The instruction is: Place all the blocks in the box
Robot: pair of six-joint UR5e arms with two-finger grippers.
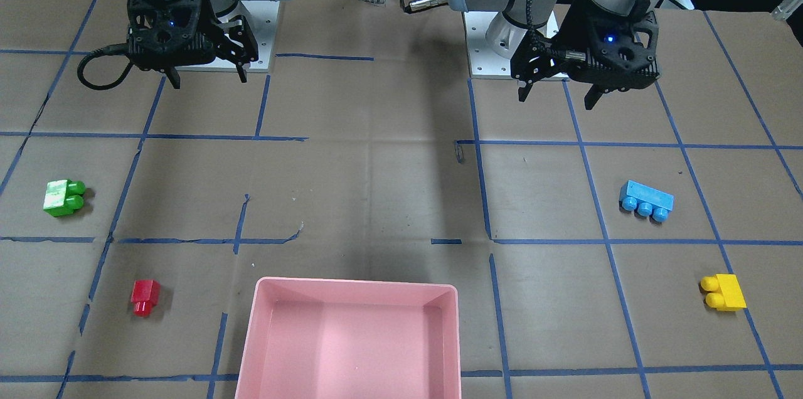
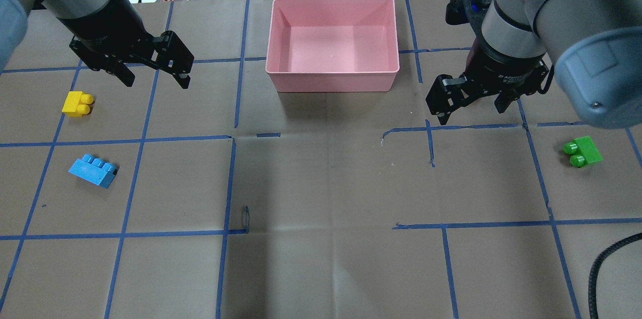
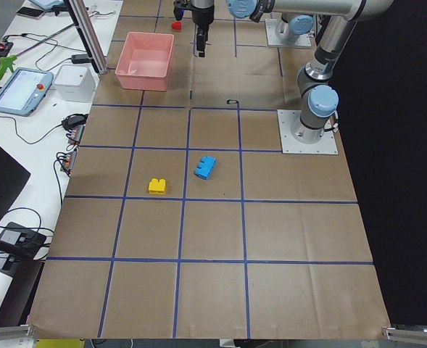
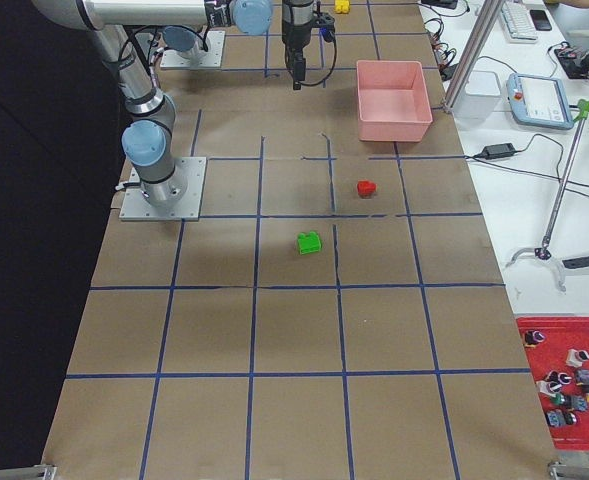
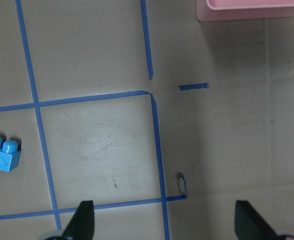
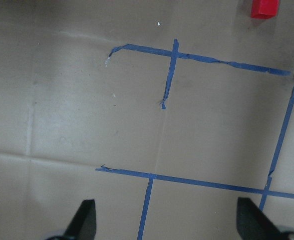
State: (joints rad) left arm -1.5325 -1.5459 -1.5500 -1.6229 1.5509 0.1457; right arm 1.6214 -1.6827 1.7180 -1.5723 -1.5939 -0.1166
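On the left, the yellow block (image 2: 77, 104) and light-blue block (image 2: 93, 171) lie on the table near our left gripper (image 2: 156, 82), which is wide open and holding nothing. The pink box (image 2: 333, 86) stands far centre. Our right gripper (image 2: 471, 113) is likewise spread and bare, and the red block (image 1: 145, 297) and green block (image 2: 582, 151) lie further right.

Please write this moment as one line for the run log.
left hand open | right hand open | box empty | green block, red block, blue block, yellow block on table
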